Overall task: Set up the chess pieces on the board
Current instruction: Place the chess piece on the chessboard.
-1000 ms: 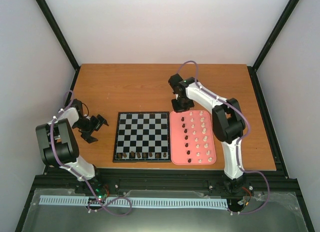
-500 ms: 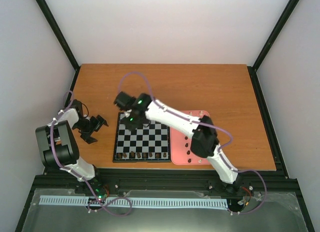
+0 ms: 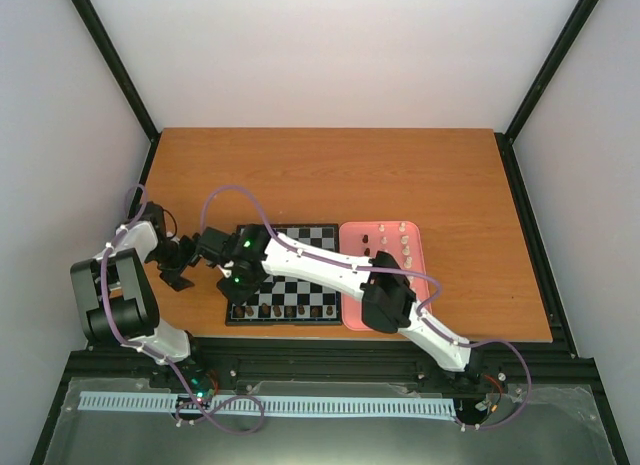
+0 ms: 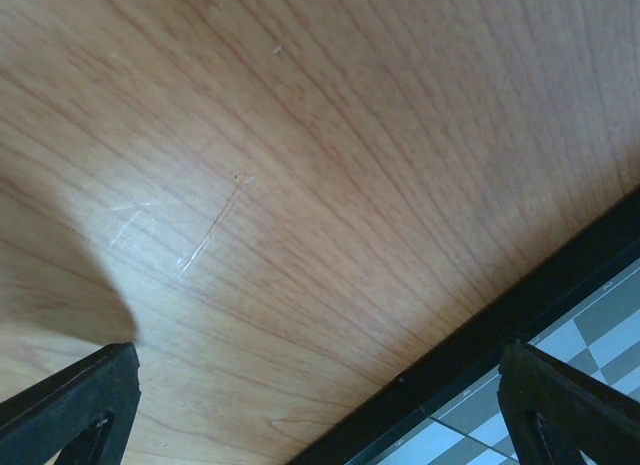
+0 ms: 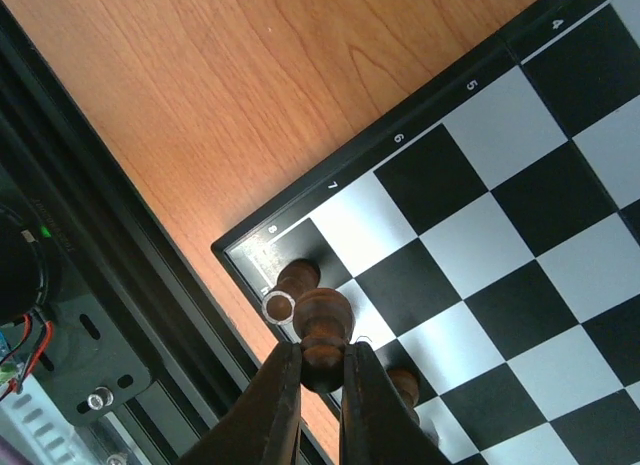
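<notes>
From its base at the near edge of the table (image 3: 400, 175), the right arm (image 3: 320, 265) lies stretched low and leftward across the board (image 3: 310, 240). Its elbow is over the near end of the pink tray (image 3: 422, 247) and its wrist at the board's near-left corner. There the right gripper (image 5: 320, 357) points downward, its two fingers (image 5: 275, 405) drawn almost together and pinching one dark piece (image 5: 323, 310) by the head; whether that piece touches the board cannot be told. Just beside it a second dark piece (image 5: 297, 277) stands on the corner square, and a third dark piece (image 5: 402, 385) shows partly behind one finger. A line of dark pieces (image 3: 290, 310) stands along the board's near row. The left arm (image 3: 120, 285) is folded at the table's left side. The left gripper (image 4: 315, 370) hangs low over bare wood just beside the board's left border, its fingers spread wide with nothing between them. Farther off, white pieces (image 3: 402, 240) stand at the tray's far end.
</notes>
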Available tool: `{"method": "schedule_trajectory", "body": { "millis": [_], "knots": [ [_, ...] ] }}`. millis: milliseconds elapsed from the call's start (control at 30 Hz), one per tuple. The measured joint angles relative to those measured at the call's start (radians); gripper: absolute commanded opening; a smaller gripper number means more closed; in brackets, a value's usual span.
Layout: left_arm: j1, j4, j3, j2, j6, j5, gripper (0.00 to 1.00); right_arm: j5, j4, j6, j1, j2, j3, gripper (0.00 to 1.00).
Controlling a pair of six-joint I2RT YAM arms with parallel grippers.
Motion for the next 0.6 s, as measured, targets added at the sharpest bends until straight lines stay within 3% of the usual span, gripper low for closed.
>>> {"method": "schedule_trajectory", "body": {
  "millis": [600],
  "knots": [
    [0.0,0.001,-0.013,-0.023,0.0,0.01,1.0,-0.022,-0.01,0.009,0.001,0.091,0.039,0.03]
  ]
}}
